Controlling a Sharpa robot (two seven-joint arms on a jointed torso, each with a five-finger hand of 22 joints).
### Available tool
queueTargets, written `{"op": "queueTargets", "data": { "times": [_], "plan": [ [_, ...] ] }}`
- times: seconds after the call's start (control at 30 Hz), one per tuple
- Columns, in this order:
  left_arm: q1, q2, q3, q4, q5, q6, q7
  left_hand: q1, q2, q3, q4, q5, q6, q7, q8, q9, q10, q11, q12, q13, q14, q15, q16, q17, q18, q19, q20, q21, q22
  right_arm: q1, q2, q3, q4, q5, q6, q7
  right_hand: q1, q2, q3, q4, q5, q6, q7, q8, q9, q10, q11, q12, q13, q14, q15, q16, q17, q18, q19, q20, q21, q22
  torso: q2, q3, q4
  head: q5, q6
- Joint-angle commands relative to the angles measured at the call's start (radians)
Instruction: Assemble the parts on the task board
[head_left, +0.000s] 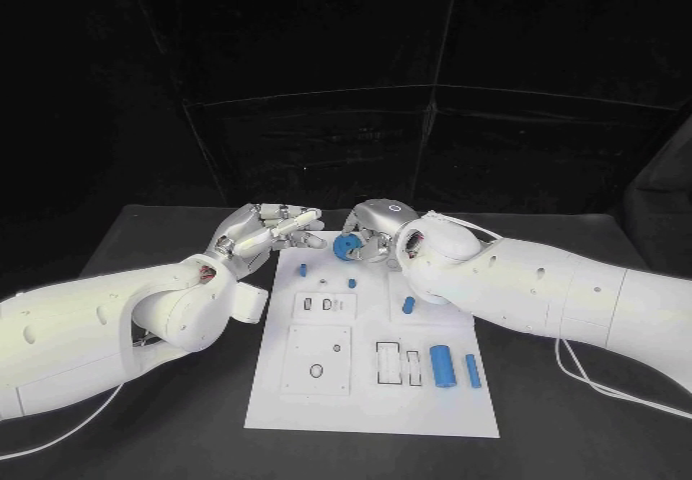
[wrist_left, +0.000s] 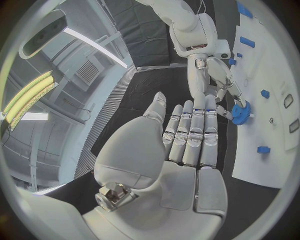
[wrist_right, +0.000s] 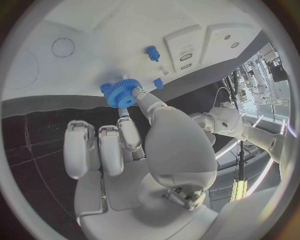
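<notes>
Right hand (head_left: 378, 226) pinched the small blue plastic toothed gear (head_left: 348, 247) above the far edge of the flat white task board (head_left: 289, 400). Left hand (head_left: 268, 230) was empty, fingers extended. Grip apparently fingertip-only; gear could slip during seating.

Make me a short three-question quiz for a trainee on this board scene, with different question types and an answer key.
1. True or false: the right hand holds a blue gear.
2. The left hand is: A) holding a peg, B) holding nothing, fingers extended, C) pressing the board.
3. Fill in: the two large blue cylinders lie on the task board near its ____ edge, toward the robot.

Key: 1 true; 2 B; 3 right.
</notes>
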Motion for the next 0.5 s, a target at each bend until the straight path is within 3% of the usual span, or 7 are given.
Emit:
{"op": "queueTargets", "data": {
  "times": [0.03,0.5],
  "plan": [
    [0.001,0.003,0.001,0.000,0.000,0.014,0.001,0.002,0.008,0.000,-0.008,0.002,0.002,0.006,-0.004,0.000,0.001,0.005,-0.003,0.000,-0.002,-0.003,-0.004,0.002,0.014,-0.003,-0.001,-0.006,-0.002,-0.002,0.007,0.001,-0.010,-0.014,0.042,-0.002,-0.002,0.001,0.007,0.000,0.003,0.017,-0.013,0.001,0.002,-0.003,0.001,-0.006,-0.002,0.056,-0.007,0.001,0.013,-0.008,0.006,0.002,0.003,0.049,-0.001,0.0007,-0.0014,-0.001,-0.002],
    [0.002,0.005,0.001,-0.001,0.000,0.013,0.000,0.002,0.008,0.000,-0.008,0.002,0.002,0.006,-0.004,0.000,0.001,0.005,-0.003,0.000,-0.002,-0.003,-0.004,0.002,0.014,-0.003,-0.001,-0.006,-0.002,-0.006,0.028,0.001,-0.034,-0.027,0.065,-0.014,-0.024,-0.020,0.023,-0.008,0.000,-0.027,0.002,-0.039,-0.001,-0.044,0.015,-0.063,-0.056,0.054,0.004,-0.003,0.005,-0.006,-0.002,0.010,-0.001,0.039,-0.002,0.0004,-0.0025,0.001,-0.007]
  ]
}}
